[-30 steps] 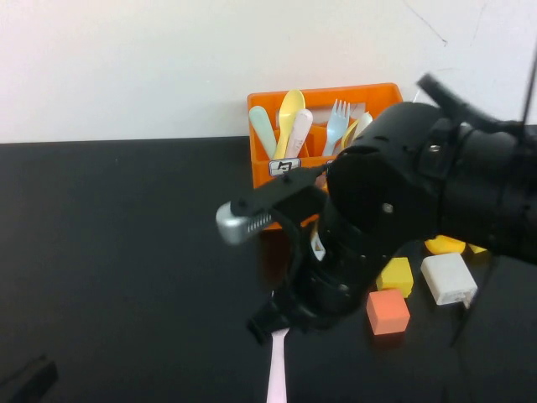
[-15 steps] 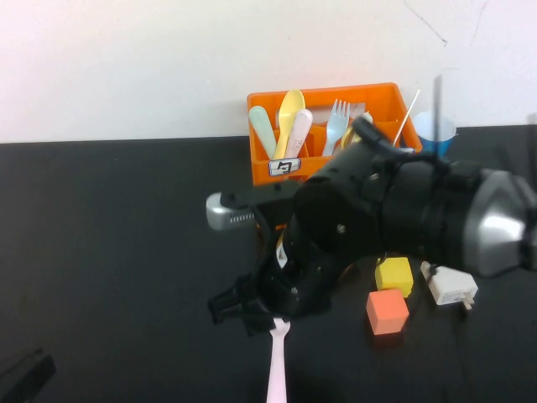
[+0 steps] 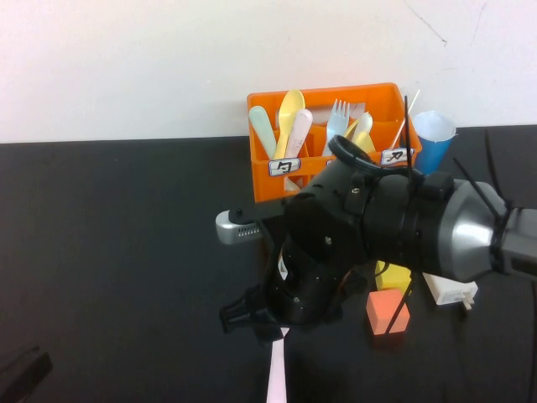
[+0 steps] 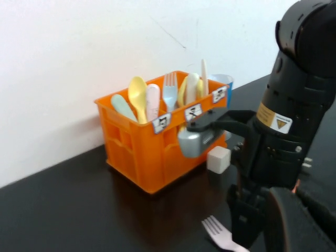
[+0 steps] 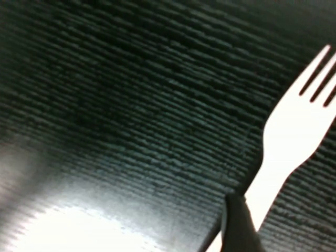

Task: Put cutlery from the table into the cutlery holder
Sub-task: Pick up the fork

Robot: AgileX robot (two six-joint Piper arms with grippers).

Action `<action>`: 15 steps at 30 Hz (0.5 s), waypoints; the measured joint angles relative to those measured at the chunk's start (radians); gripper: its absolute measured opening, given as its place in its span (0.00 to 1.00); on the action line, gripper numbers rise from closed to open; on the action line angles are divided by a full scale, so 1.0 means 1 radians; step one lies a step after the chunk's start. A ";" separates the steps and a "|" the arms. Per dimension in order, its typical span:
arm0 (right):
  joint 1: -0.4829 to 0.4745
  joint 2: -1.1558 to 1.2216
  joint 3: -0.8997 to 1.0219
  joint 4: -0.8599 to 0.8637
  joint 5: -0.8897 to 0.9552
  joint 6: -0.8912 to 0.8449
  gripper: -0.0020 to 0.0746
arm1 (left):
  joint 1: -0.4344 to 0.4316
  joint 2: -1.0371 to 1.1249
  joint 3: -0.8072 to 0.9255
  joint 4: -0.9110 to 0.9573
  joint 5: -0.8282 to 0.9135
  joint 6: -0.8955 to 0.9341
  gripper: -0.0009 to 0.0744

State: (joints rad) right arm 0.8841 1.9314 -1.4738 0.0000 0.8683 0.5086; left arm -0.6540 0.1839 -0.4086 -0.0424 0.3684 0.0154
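Pink fork [image 3: 277, 379] lies flat on surface [image 3: 117, 252], not yet in cutlery holder [image 3: 268, 180]. Right claw [image 3: 252, 317] low over its tines, apparently spread open, empty. Left claw [image 3: 21, 374] at near corner, closed, empty.

Table [image 3: 109, 252]: glossy black, fine ribbed grain up close, reflects light. Pale pink fork [image 4: 220, 236]: smooth plastic, slight sheen. Cutlery holder [image 3: 268, 172]: orange moulded plastic, satin, paper-looking white labels. Spoons inside it: smooth plastic. Right arm shell [image 3: 394, 227]: matt black, with silver metal-look section at 3 o'clock.
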 joint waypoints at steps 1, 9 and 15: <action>0.000 0.005 0.000 -0.008 0.000 0.001 0.53 | 0.000 0.000 0.000 0.009 0.000 0.000 0.01; 0.000 0.068 0.000 0.000 -0.037 0.013 0.53 | 0.000 0.000 0.000 0.042 0.000 0.000 0.01; 0.000 0.096 -0.006 -0.006 -0.037 0.018 0.52 | 0.000 0.000 0.000 0.048 0.004 0.000 0.01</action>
State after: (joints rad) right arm 0.8841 2.0269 -1.4801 -0.0063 0.8312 0.5267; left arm -0.6540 0.1839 -0.4086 0.0055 0.3721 0.0154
